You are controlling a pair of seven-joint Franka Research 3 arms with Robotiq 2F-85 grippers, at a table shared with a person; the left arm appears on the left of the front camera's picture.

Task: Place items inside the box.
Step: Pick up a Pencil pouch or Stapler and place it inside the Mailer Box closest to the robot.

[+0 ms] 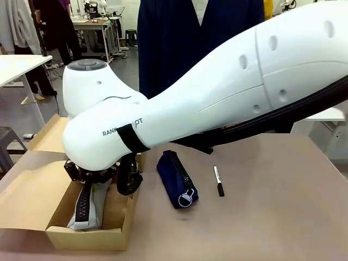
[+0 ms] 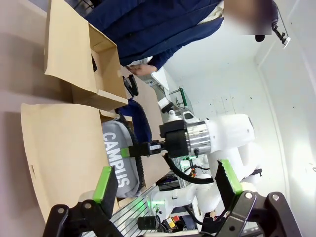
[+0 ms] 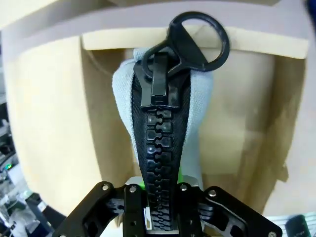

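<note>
The grey "CAMPUS" pouch (image 1: 85,209) sits low inside the box (image 1: 92,238), at the table's front left. My right gripper (image 3: 160,200) is shut on the pouch (image 3: 165,123) along its black zip, and the box's walls (image 3: 49,123) rise around it. From the left wrist view I see that gripper (image 2: 148,148) holding the pouch (image 2: 117,155) inside the box, beside the flap (image 2: 59,148). My left gripper (image 2: 167,182) hangs open above the table, holding nothing. The navy pouch (image 1: 176,179) and the marker pen (image 1: 218,181) lie on the table right of the box.
My right arm (image 1: 217,98) spans the front view and hides much of the table behind it. A smaller cardboard box (image 2: 89,54) stands past the large one, with a black object (image 2: 131,85) beside it. A person in navy (image 1: 185,38) stands at the far side.
</note>
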